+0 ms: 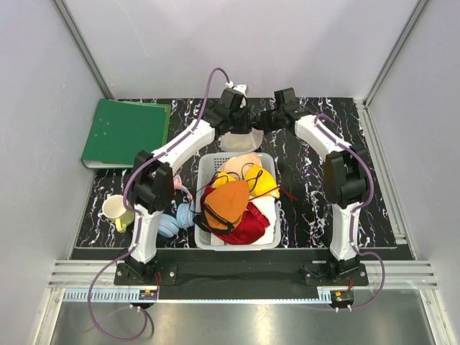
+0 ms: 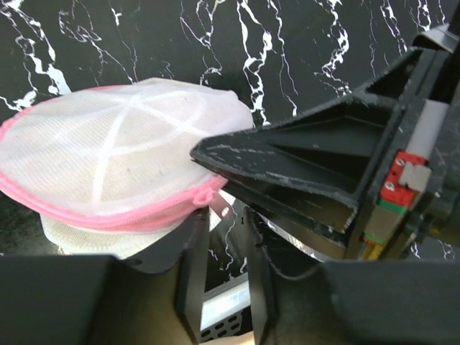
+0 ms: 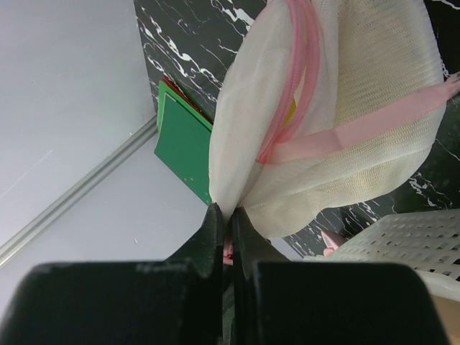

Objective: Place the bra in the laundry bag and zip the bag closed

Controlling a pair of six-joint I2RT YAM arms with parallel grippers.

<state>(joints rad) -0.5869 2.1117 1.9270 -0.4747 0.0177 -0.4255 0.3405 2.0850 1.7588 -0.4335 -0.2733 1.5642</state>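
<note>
The laundry bag, a round white mesh pouch with a pink zipper rim, is held up off the black marble table by my right gripper, behind the basket. My right gripper is shut on a fold of its mesh, with the pinch showing in the right wrist view. My left gripper is open, its fingers just below the pink zipper pull, which sits at the mouth of the gap. The zipper looks partly apart. A speck of yellow shows inside; the plain yellow bra is otherwise hidden.
The grey-white basket in front holds an orange bra, a yellow bra with black straps and a red garment. A green binder lies back left. A cream mug and a blue item sit left.
</note>
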